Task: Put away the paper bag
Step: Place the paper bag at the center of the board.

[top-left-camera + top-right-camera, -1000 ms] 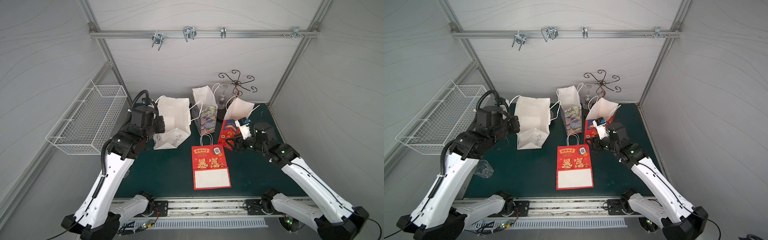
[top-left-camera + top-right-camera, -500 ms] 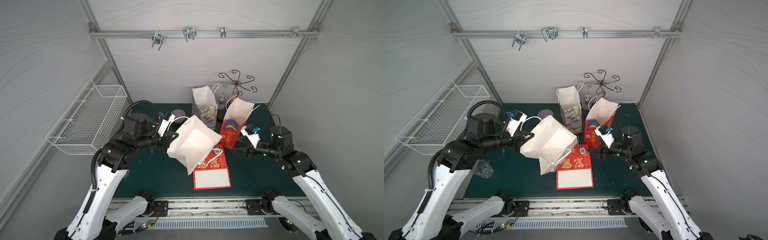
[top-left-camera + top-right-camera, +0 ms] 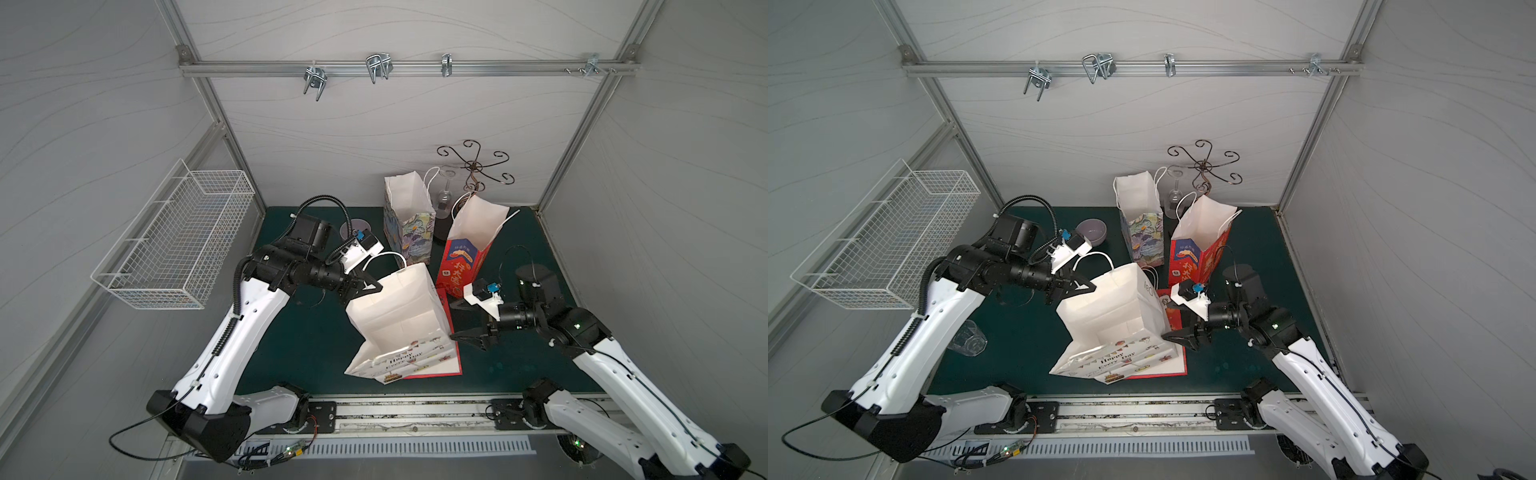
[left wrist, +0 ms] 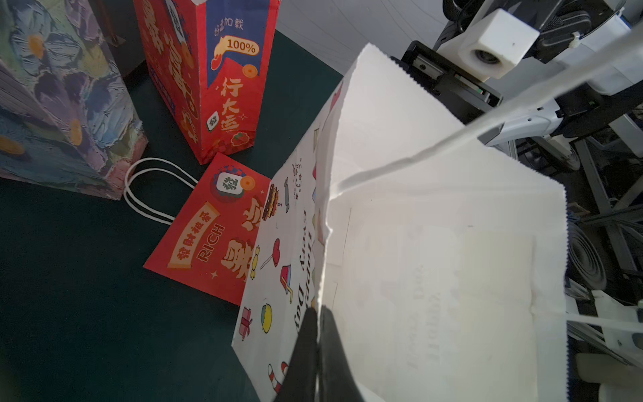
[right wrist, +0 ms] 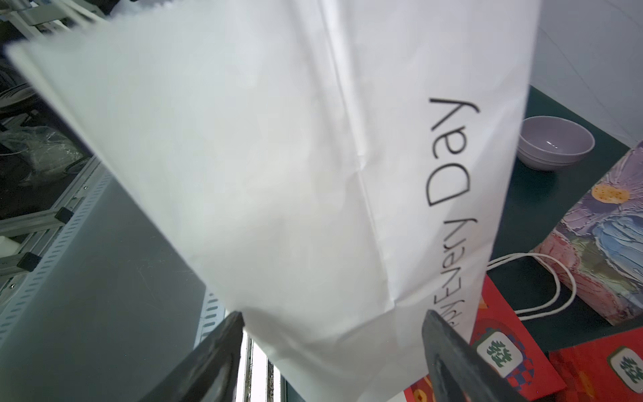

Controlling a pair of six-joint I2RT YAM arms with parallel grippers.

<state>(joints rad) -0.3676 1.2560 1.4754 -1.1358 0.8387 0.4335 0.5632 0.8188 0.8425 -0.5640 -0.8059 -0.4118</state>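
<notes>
Top views both: large white paper bag with printed party pattern [image 3: 399,316] held off the dark green table mat [image 3: 316,345], tilted, hanging above the flat red paper bag [image 3: 453,353] lying on that mat. Left gripper [image 3: 359,286] pressed together on the white bag's top rim, near its handle. Right gripper [image 3: 467,338] spread wide beside the white bag's lower corner, gripping nothing; contact with the paper not clear.

Progress, as a judgement: white bag picked up, not yet folded flat or stowed. Where it belongs is a guess, perhaps the white wire basket [image 3: 174,245] well off to the side of the white bag.

Left wrist view: dark fingertips [image 4: 313,348] pinching the serrated paper edge, plus the printed side panel. Right wrist view: "Every Day" lettering on the white bag between the open jaws, and a lilac bowl [image 5: 553,142] beyond it. Clear glass tumbler [image 3: 967,338] visible in a top view.
</notes>
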